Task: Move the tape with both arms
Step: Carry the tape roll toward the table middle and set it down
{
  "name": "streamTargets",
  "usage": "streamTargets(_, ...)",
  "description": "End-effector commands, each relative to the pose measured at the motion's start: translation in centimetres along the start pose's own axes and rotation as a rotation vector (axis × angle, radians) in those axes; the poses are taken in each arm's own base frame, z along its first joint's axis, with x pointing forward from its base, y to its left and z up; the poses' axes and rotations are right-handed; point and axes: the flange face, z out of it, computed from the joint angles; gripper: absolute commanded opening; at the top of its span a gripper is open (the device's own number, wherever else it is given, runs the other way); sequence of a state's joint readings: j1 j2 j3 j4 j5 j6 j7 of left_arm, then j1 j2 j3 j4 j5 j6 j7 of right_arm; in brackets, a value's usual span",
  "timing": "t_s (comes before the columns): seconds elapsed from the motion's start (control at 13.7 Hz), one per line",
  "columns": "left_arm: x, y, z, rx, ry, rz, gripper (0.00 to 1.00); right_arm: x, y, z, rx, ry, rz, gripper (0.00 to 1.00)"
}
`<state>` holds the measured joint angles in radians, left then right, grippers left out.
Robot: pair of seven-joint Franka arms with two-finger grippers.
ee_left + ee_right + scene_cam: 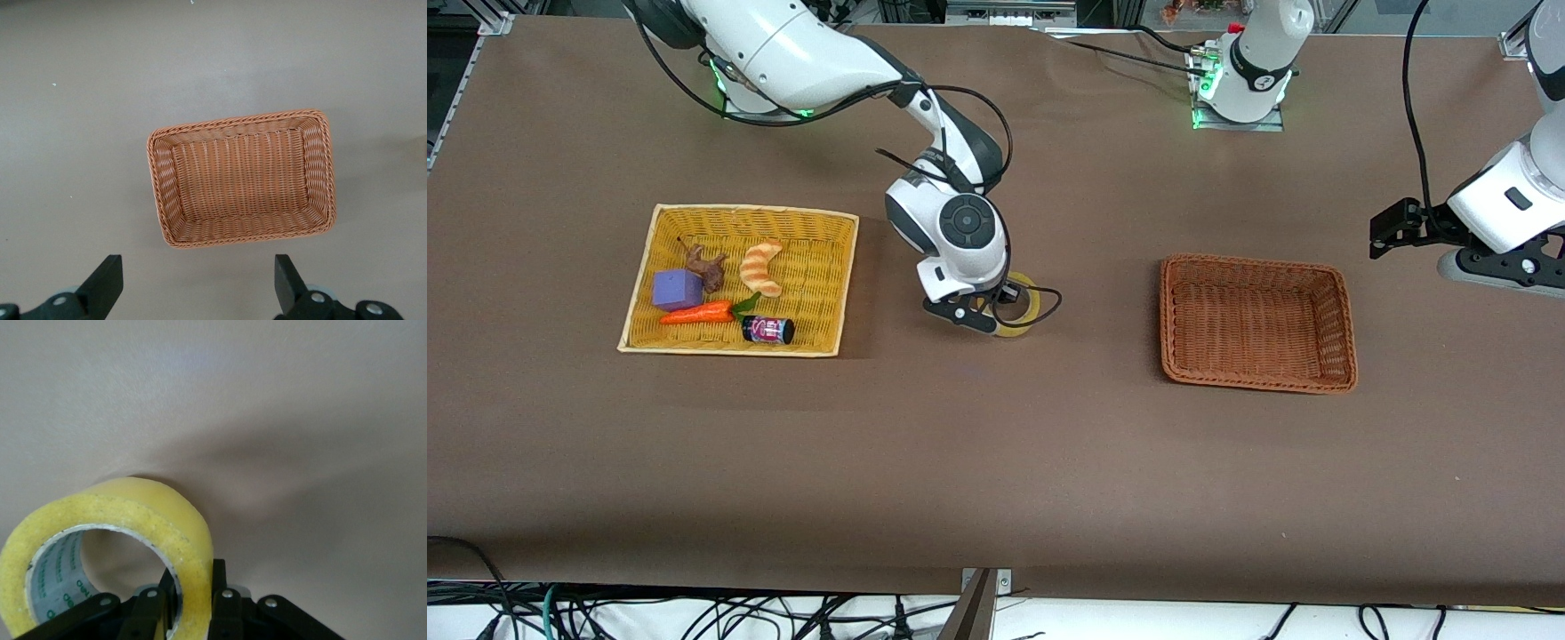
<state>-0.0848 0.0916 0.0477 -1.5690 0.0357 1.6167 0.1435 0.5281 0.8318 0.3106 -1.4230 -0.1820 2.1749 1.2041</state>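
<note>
The tape (1032,298) is a yellowish roll with a wide round hole, low over the middle of the table between the two baskets. Whether it touches the table I cannot tell. My right gripper (996,313) is shut on its wall. In the right wrist view one finger sits inside the hole and the other outside, so the right gripper (190,600) pinches the tape (133,513). My left gripper (1387,233) waits in the air at the left arm's end of the table, beside the brown basket. In the left wrist view the left gripper (198,280) is open and holds nothing.
An empty brown wicker basket (1343,338) (320,167) lies toward the left arm's end. A yellow wicker basket (827,267) toward the right arm's end holds a purple cube (676,290), a carrot (698,313), a striped croissant toy (762,267) and a small dark can (767,330).
</note>
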Motion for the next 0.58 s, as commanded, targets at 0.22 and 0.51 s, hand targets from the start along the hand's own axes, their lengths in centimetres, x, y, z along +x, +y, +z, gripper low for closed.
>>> streamTargets(0.22, -0.6, 0.0, -0.4, 0.013, -0.004, 0.021, 1.0, -0.2, -1.0, 2.2, 0.009, 0.008, 0.001, 0.0)
streamTargets(0.51, -0.6, 0.0, -0.3, 0.015, -0.004, 0.021, 1.0, -0.2, -1.0, 1.0, -0.016, 0.068, -0.053, 1.0)
